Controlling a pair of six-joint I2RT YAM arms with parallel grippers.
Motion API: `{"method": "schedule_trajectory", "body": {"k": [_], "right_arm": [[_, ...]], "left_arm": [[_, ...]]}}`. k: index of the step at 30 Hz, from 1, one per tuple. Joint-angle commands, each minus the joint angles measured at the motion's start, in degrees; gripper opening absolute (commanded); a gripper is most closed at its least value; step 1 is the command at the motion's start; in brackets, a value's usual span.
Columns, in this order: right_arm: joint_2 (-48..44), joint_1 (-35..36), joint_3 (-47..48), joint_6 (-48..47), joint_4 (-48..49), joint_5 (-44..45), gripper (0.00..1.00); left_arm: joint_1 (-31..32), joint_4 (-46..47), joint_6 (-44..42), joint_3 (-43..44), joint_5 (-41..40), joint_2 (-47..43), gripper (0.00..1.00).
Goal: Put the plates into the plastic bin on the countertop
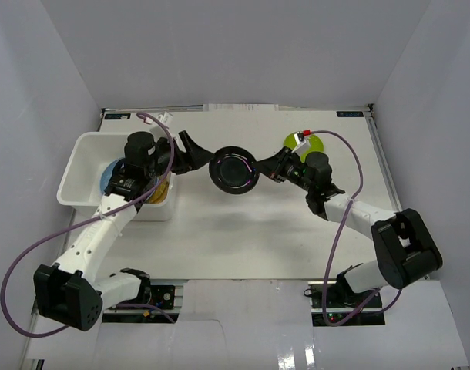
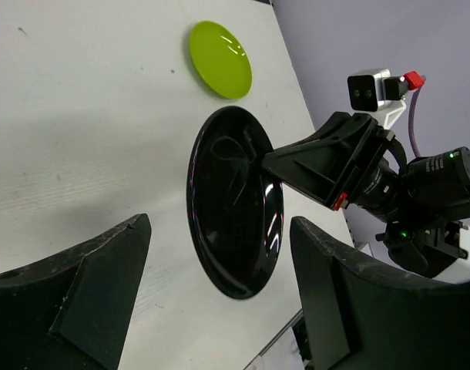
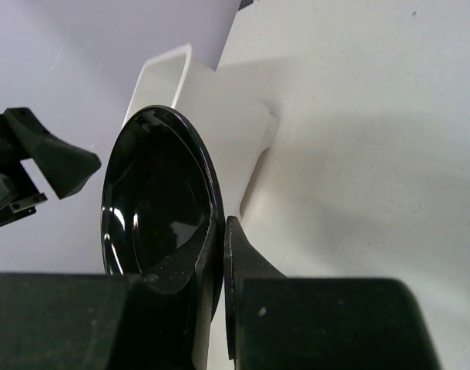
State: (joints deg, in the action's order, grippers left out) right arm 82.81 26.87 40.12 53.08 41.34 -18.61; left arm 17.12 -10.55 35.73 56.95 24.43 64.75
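While the right gripper (image 1: 260,168) clamps the rim of a glossy black plate (image 1: 233,171) and holds it on edge over the countertop (image 1: 243,239), just right of the plastic bin (image 1: 75,162), the left gripper (image 1: 189,153) waits with fingers spread between bin and plate, seen from overhead. The arrangement reads as a handover: the bin sits on the left arm's side, probably an awkward reach for the right. A light blue plate (image 1: 108,179) and a yellowish item (image 1: 162,187) already lie inside the bin. A lime green plate (image 1: 290,142) lies flat well to the bin's right, partly under the right wrist.

From the left wrist, the two left fingers (image 2: 73,285) stand wide apart with nothing between them. The black plate faces them, tilted nearly upright, its far rim pinched by the right gripper. Its near rim is left free, apparently for the left to take.

From the right wrist, the right fingers (image 3: 254,270) are closed tight on the plate's edge, with the bin beyond the plate and the left gripper off to one side, apart from it.
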Motion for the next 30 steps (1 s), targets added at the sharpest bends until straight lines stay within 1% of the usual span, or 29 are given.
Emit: {"method": "schedule_trajectory", "body": {"k": [1,2,5,8,10,11,12,14,15,18,19,20,22,24,25,27,28,29,30], "right_arm": [[-4.7,1.4,-1.0,0.2,1.9,-1.5,0.08],[-6.1,1.6,-1.4,0.2,1.7,-1.6,0.08],[-8.0,2.2,-2.2,0.0,1.1,-1.4,0.08],[-9.3,2.4,-2.5,-0.3,0.4,-1.3,0.08],[-9.7,2.6,-2.3,-0.5,-0.2,-1.2,0.08],[-9.6,2.6,-2.2,-0.8,-0.2,-1.2,0.08],[-9.4,2.6,-2.2,-0.8,-0.3,-1.4,0.08],[-8.7,2.7,-1.9,-0.9,0.0,-1.5,0.08],[-8.4,2.7,-1.9,-1.0,-0.1,-1.5,0.08],[-7.9,2.7,-1.9,-1.7,-1.0,-0.5,0.24],[-7.7,2.7,-1.8,-1.9,-1.4,-0.2,0.35],[-7.5,2.7,-1.9,-2.2,-1.7,-0.1,0.43],[-7.0,2.6,-1.8,-3.0,-2.1,0.4,0.55],[-6.7,1.7,-1.8,-3.8,-2.9,0.3,0.59],[-6.3,1.1,-1.8,-4.1,-3.0,0.1,0.60],[-5.7,-1.1,-2.5,-4.2,-3.0,-0.5,0.61],[-5.5,-2.0,-2.8,-4.3,-2.9,-0.6,0.61],[-5.3,-4.1,-3.1,-4.6,-3.0,-0.7,0.61],[-4.8,-5.2,-3.6,-5.0,-3.4,-0.6,0.61]], "left_arm": [[2.6,-0.3,1.8,0.1,0.8,0.3,0.82],[3.3,-0.2,1.3,0.0,0.1,0.5,0.78],[5.3,-0.4,1.3,-1.1,-0.3,1.6,0.72],[5.7,-1.8,1.0,-1.9,-1.3,2.1,0.71],[5.8,-2.2,0.6,-2.4,-1.4,2.2,0.64],[5.8,-2.3,0.6,-2.5,-0.8,2.3,0.58],[5.8,-2.2,0.6,-2.5,-0.6,2.3,0.41],[5.9,-2.0,0.6,-2.2,-1.0,2.2,0.24],[5.9,-1.9,0.4,-2.1,-1.4,2.0,0.14],[5.9,-1.5,0.2,-1.8,-3.8,1.1,0.08],[5.9,-1.1,0.2,-1.8,-4.6,0.8,0.05],[5.9,-1.2,0.2,-1.6,-6.6,0.4,0.04],[5.8,-2.4,0.0,-0.8,-9.4,0.1,0.00],[5.7,-3.9,-0.5,1.2,-13.1,-0.1,0.00],[5.6,-5.5,-0.7,1.9,-16.7,-0.2,0.00],[4.1,-6.8,-0.6,3.2,-20.2,-1.3,0.00],[3.3,-7.6,-0.5,3.9,-23.5,-1.9,0.00],[0.9,-7.9,0.1,3.9,-26.5,-2.8,0.00],[-0.8,-8.0,0.7,3.7,-27.8,-4.9,0.01]]}}
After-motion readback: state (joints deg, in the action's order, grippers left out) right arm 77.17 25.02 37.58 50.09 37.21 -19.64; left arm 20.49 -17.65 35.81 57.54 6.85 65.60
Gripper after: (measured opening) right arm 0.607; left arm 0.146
